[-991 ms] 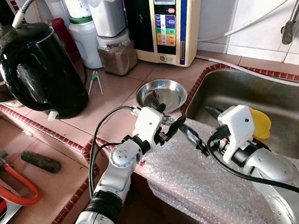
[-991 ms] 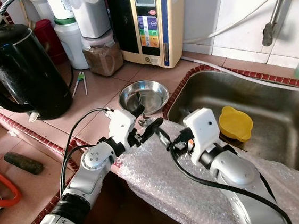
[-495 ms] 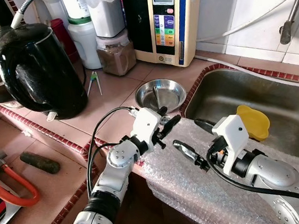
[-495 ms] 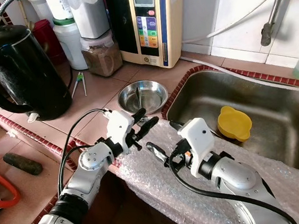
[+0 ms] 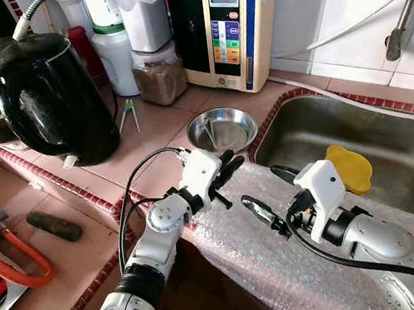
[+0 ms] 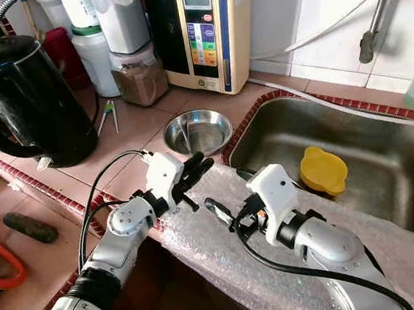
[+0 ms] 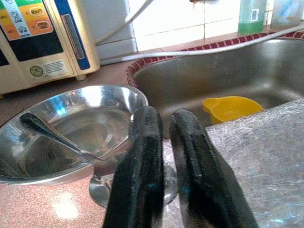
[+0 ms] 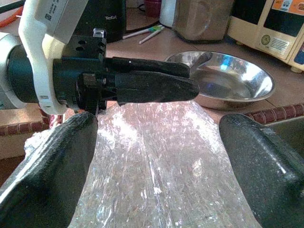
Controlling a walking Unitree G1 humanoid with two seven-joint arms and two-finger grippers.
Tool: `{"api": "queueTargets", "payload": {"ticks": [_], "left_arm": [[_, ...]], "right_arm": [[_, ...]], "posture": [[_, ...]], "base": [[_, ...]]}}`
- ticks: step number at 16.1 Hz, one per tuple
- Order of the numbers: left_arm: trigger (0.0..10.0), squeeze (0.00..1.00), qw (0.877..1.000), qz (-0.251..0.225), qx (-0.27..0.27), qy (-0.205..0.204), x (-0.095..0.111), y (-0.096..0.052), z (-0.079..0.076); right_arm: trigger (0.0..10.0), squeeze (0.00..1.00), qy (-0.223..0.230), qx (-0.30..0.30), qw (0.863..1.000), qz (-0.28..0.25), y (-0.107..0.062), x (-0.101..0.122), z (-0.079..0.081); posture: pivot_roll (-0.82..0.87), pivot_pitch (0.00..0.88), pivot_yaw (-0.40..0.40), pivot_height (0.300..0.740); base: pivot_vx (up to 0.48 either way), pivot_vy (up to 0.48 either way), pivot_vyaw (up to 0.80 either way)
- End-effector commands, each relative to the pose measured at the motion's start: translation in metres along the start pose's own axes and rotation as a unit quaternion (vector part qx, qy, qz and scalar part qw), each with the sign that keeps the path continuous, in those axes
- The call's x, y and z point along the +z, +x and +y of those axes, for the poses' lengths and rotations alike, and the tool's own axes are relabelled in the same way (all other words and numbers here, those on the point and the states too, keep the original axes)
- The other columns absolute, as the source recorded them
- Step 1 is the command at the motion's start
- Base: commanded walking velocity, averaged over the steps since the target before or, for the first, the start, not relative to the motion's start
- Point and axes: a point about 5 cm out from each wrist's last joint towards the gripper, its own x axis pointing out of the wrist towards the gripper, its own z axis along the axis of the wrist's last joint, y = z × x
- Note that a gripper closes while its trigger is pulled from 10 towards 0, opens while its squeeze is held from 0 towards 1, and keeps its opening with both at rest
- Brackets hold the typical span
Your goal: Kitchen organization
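Hands: two; bowl [image 5: 223, 129]: one.

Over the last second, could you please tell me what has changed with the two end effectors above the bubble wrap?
The left end effector has closed its fingers; they were spread a second ago and now lie nearly together, empty. The right end effector has drawn back from the left one and stands open over the bubble wrap. The steel bowl, kettle and yellow cup in the sink stayed as they were.
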Motion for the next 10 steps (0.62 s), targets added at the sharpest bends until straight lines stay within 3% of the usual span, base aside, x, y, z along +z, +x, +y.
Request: {"api": "queueTargets", "payload": {"ticks": [1, 5, 10], "left_arm": [[0.0, 0.00, 0.999, -0.010, 0.044, 0.016, 0.008, -0.008, 0.024], [0.0, 0.00, 0.996, -0.006, 0.088, 0.022, 0.008, -0.019, 0.037], [0.0, 0.00, 0.995, -0.003, 0.100, 0.017, 0.006, -0.026, 0.041]], "right_arm": [[10.0, 0.20, -0.009, 0.004, 1.000, -0.003, 0.002, 0.002, 0.001], [10.0, 0.18, -0.014, -0.003, 1.000, -0.002, 0.002, 0.001, 0.000], [10.0, 0.18, -0.019, -0.003, 1.000, 0.000, 0.003, 0.000, 0.000]], "posture": [[-0.23, 0.009, 0.083, 0.740], [-0.22, 0.009, 0.084, 0.740], [-0.22, 0.013, 0.079, 0.740]], "base": [[0.000, 0.000, 0.00], [0.000, 0.000, 0.00], [0.000, 0.000, 0.00]]}}
